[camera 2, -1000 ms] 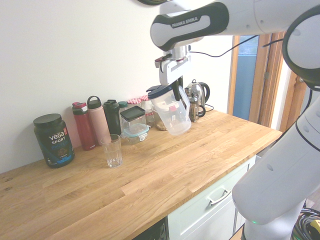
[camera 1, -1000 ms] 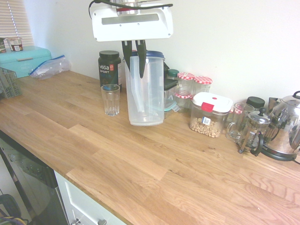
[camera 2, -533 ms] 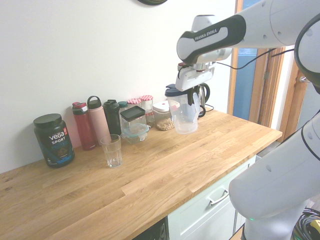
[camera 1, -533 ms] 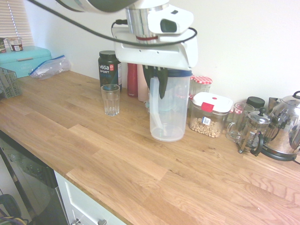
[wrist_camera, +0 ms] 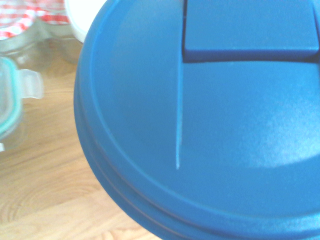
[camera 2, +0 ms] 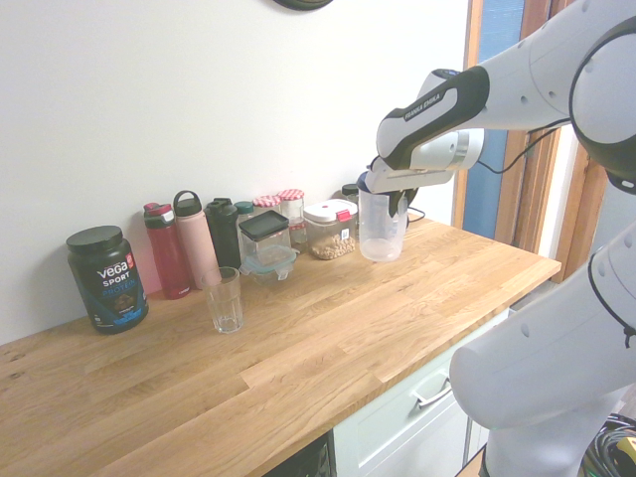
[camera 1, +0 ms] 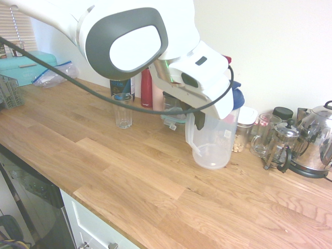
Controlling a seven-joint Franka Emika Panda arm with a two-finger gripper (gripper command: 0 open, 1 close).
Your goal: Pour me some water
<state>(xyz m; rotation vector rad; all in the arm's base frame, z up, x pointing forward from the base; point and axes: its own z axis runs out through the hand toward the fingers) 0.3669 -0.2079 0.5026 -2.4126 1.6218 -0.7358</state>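
A clear plastic pitcher (camera 1: 211, 145) with a blue lid (wrist_camera: 210, 115) stands upright, its base at or just above the wooden counter (camera 1: 129, 176). It is right of the row of jars. My gripper (camera 1: 199, 122) is shut on the pitcher's handle, just under the lid; the second exterior view shows the gripper (camera 2: 398, 204) at the top of the pitcher (camera 2: 381, 227). The empty-looking drinking glass (camera 1: 123, 110) stands well to the left in the first exterior view, apart from the pitcher. In the second exterior view the glass (camera 2: 225, 300) stands in front of the bottles.
Along the wall stand a black Vega tub (camera 2: 107, 278), three bottles (camera 2: 194, 240), lidded jars and food containers (camera 2: 329, 228). A glass mug (camera 1: 262, 134), a French press (camera 1: 280, 148) and a kettle (camera 1: 315, 142) crowd the right end. A teal box (camera 1: 26, 65) sits far left.
The pitcher, tilted near the glass a second ago, has travelled away from it along the counter, turned upright and come down low. The glass has not moved.
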